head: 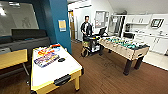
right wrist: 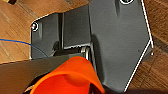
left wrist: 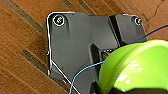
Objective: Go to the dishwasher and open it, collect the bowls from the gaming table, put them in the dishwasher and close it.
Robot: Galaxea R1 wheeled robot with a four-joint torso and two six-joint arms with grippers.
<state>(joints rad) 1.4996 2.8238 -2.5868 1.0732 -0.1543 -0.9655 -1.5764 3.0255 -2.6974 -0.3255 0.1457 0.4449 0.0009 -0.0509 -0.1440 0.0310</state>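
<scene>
Field notes, mid-transit. I take the table-football table (head: 123, 46) as my landmark.

- Green bowl (left wrist: 135, 67) sits large in the left wrist view, over the wooden floor (left wrist: 22, 37). It looks carried at the left arm's end, but I cannot tell whether those fingers are spread or pinching its rim.
- Orange bowl (right wrist: 72, 75) looms likewise in the right wrist view. Again, I cannot tell the grip state on that side.
- A thin blue cable (left wrist: 82, 75) runs across the dark plate near the green bowl.
- Head view: the football table stands ahead and to the right. A person (head: 86, 28) with a cart (head: 91, 43) stands just beside its far left end. A yellow-edged air-hockey table (head: 53, 67) lies well to its left, close to me, with a flat colourful box (head: 46, 59) on top.
- Behind the football table is a kitchen run of white cabinets (head: 155, 42). I cannot pick out the dishwasher there; too small to tell.

Judgement: both bowls seem collected, so this leg is the drive to the kitchen. To do it well I'd pass to the right of the football table with margin, steer clear of the cart, keep both arms level and move smoothly so neither bowl slips.
</scene>
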